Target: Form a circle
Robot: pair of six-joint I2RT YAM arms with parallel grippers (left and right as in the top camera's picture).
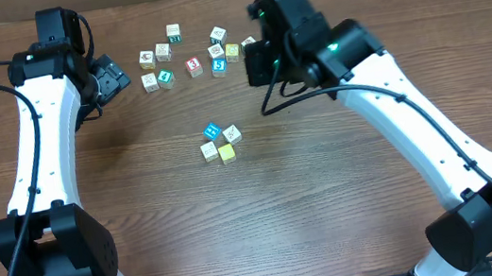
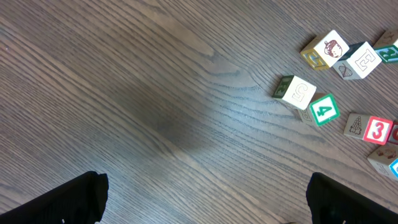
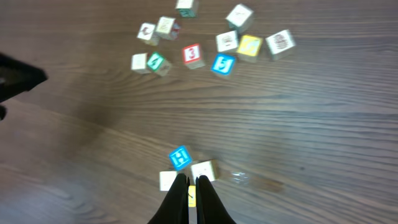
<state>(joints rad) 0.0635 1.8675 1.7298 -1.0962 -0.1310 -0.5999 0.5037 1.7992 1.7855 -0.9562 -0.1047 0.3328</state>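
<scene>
The circle [image 1: 221, 142] sits near the middle of the wooden worktop [image 1: 331, 203], a tight knot of four small cubes: the blue "H" cube [image 1: 212, 131] at the far side, one whitish cube [image 1: 231, 134] just beside it to the right, a second whitish cube [image 1: 209, 149] nearer the camera's bottom edge, and the yellow cube [image 1: 227, 153] beside that one. The four stand close enough to touch or nearly touch, though I cannot tell which faces really meet. Well apart from them, along the far side of the worktop, lies the loose scatter [image 1: 197, 54] of similar cubes, among them a red "3" cube [image 2: 378, 130] and a green "4" cube [image 2: 324, 109]. The left claw [image 2: 206, 190] is spread wide, its two dark fingers [image 2: 81, 199] at the bottom corners of its wrist view with bare wood between them and nothing held; from overhead it sits at the left end of the scatter. The right claw [image 3: 189, 185] is pressed together and pinches nothing. In its own view the tips line up over the yellow cube and hide part of it, but the overhead view shows that arm's head up near the right end of the scatter, apart from the four cubes
</scene>
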